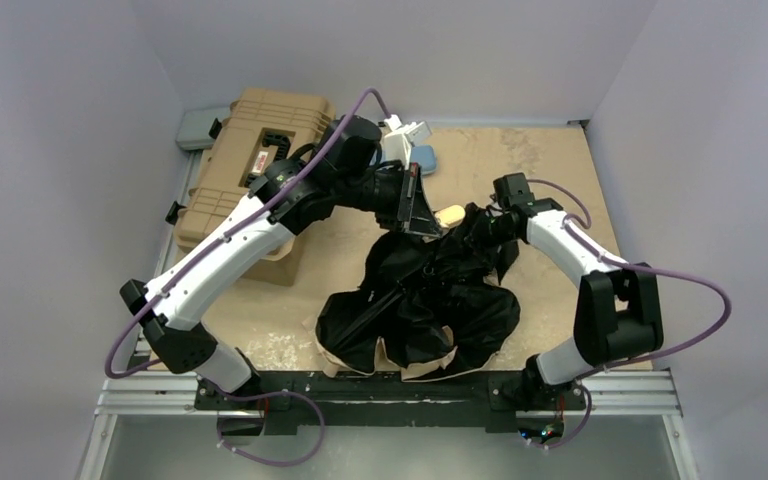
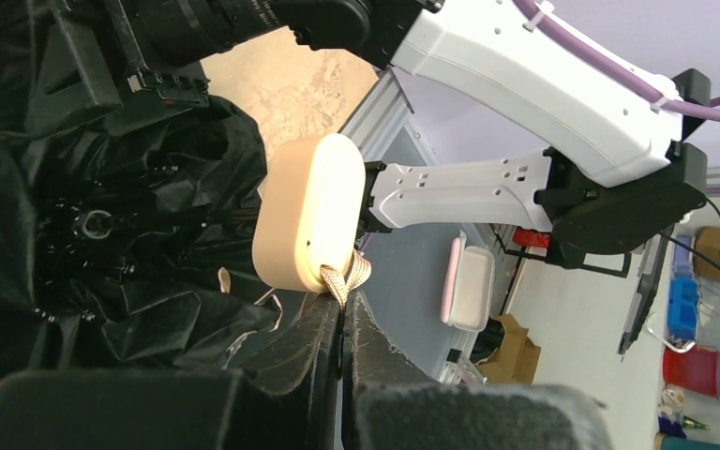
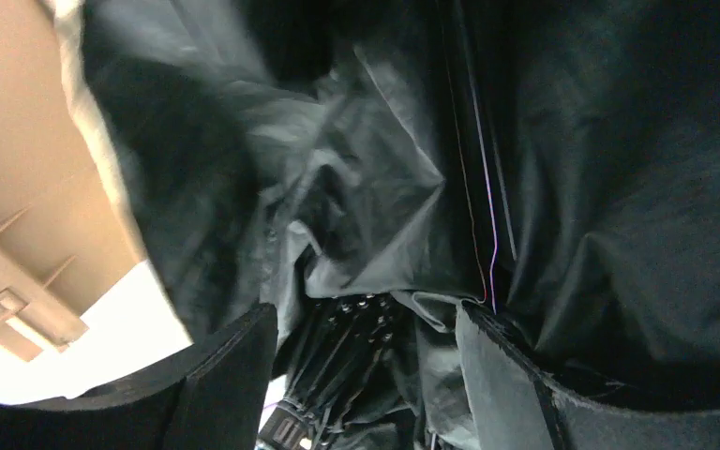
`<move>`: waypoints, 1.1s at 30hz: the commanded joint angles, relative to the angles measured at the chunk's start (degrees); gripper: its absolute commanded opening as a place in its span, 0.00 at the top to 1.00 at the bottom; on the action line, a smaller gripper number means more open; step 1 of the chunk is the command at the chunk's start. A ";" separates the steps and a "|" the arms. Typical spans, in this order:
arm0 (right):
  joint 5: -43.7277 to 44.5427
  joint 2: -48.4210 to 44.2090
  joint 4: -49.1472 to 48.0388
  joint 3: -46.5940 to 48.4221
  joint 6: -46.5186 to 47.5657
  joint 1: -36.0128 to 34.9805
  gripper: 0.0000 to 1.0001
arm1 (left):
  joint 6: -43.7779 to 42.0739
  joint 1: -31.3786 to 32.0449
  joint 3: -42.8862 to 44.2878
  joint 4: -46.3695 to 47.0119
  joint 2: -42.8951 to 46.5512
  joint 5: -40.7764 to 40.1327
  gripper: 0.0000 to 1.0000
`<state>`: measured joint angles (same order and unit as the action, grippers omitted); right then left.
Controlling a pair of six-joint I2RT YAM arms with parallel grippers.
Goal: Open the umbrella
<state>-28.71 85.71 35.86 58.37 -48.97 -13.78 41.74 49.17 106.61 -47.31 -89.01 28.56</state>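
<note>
The umbrella (image 1: 415, 310) is lying half-spread in the middle of the top view. Its black underside is facing up in a crumpled heap, and strips of beige cloth are showing along its lower edge. Its small beige handle (image 2: 307, 225) is sitting at the heap's upper end, just above centre frame. The woven strap (image 2: 349, 274) hanging off the handle is being pinched by the left gripper (image 2: 342, 309), whose jaws are pressing flat together on it. The right gripper (image 3: 366, 319) is reaching into the cloth from the right side of the top view. Its jaws are standing partly open, straddling a bunch of thin black ribs (image 3: 337, 361) and loose folds, with nothing looking clamped between them. The umbrella is probably going to handle as a light thing. The cloth looks soft and slick, likely to slide or bunch under the pads, and the ribs look thin enough to bend if squeezed sideways. The limp strap is giving only a weak anchor. The rigid handle, and the hub where the ribs gather on the shaft, look like the firmer places to take hold. The mottled table (image 1: 550, 170) is carrying only part of the umbrella, and a tan hard case (image 1: 250, 165) is sitting at the upper left, apart from the cloth.
</note>
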 commanded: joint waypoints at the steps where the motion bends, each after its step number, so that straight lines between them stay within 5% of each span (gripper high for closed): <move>1: 5.78 -0.81 6.38 1.99 6.75 0.60 0.32 | -0.78 -0.12 1.53 5.08 2.75 0.70 1.00; 5: 0.97 -4.72 4.03 -1.01 3.21 -0.19 0.33 | -1.96 -0.17 11.23 2.89 -0.85 1.49 1.00; 13: -1.23 -7.84 10.34 10.81 1.49 -0.43 0.33 | -3.93 -0.54 26.52 -2.74 -10.20 2.27 1.00; 33: -2.82 -10.15 3.40 1.20 -6.37 -6.09 0.41 | 0.90 -2.19 30.38 8.33 -11.15 3.23 1.00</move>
<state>-29.78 76.95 43.03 59.11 -52.18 -16.84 41.50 47.88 133.29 -47.42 -102.04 31.11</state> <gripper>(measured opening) 0.599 0.010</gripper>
